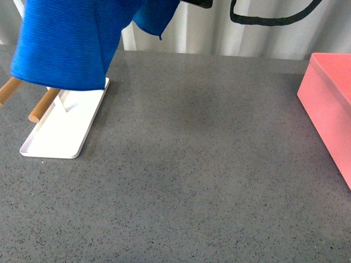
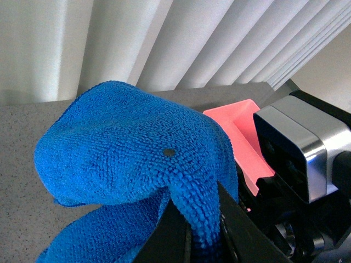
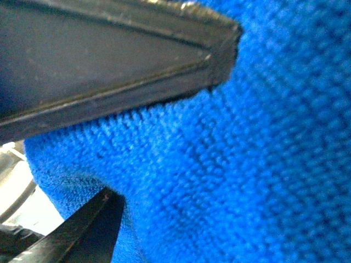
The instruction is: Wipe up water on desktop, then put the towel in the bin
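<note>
1. Blue towel [image 1: 66,44] hangs close to the front camera at the upper left, lifted clear of the desktop [image 1: 192,164], with one corner drooping toward the top centre.
2. Left gripper [image 2: 202,235]: its two dark fingers are closed tightly on a fold of the towel, which mounds up in front of them.
3. Right gripper [image 3: 173,109]: its fingers stand partly apart with towel packed between them and touching both. Whether they squeeze it cannot be told.
4. Below the towel, a flat white tray [image 1: 60,131] lies on the desktop, with two wooden rods [image 1: 44,105] reaching out over its left side.
5. Well apart, at the right edge, stands the pink bin [image 1: 329,98].
6. Behind the desktop hangs a pale pleated curtain [image 1: 219,33], crossed by a black cable [image 1: 263,21].
</note>
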### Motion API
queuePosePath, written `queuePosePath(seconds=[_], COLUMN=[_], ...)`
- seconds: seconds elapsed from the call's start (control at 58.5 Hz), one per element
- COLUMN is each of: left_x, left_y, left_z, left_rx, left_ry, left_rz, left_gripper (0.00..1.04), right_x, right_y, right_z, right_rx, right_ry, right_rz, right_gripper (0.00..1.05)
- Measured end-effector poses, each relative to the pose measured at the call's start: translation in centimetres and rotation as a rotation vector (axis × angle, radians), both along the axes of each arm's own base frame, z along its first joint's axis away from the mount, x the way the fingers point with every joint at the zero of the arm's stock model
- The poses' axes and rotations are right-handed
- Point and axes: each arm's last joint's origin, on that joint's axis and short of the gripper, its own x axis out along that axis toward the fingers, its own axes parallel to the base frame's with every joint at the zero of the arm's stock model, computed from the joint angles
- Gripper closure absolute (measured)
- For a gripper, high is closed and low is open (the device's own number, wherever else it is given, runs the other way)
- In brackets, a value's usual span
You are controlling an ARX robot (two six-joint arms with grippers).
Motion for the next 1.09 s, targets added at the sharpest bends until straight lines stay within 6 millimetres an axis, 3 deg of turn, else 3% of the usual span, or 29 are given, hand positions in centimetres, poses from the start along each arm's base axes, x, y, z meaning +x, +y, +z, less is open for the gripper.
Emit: queuePosePath(seconds=[0.068,0.29,0.427,0.854,0.905,0.974,1.093], left_x=[0.0,0.0,0.0,0.0,0.1,0.3,0.4], left_y=[0.0,0.0,0.0,0.0,-0.3,-0.1,0.3], left_z=[0.0,0.0,0.0,0.0,-0.1,-0.1,-0.2], left_rx=[0.0,0.0,-0.001,-0.001,0.036,0.119,0.178], left_ry=[0.0,0.0,0.001,0.001,-0.03,-0.072,-0.089], left_rz=[0.0,0.0,-0.001,-0.001,0.117,0.361,0.495], left_gripper=[1.0,1.0,0.81,0.17,0.06,0.07,0.07], right_x=[0.1,0.1,0.0,-0.3,-0.4,-0.4,-0.5], right_y=[-0.2,-0.8,-1.1,-2.3,-2.7,-3.4,-4.6], right_z=[0.1,-0.3,-0.3,0.0,0.0,0.2,0.5], right_rx=[0.01,0.026,0.028,0.026,0.025,0.023,0.017], right_ry=[-0.005,0.008,0.012,0.011,0.011,0.011,0.008], right_rz=[-0.022,-0.044,-0.065,-0.131,-0.142,-0.162,-0.188], right_gripper=[0.52,0.82,1.01,1.01,1.01,1.01,1.01])
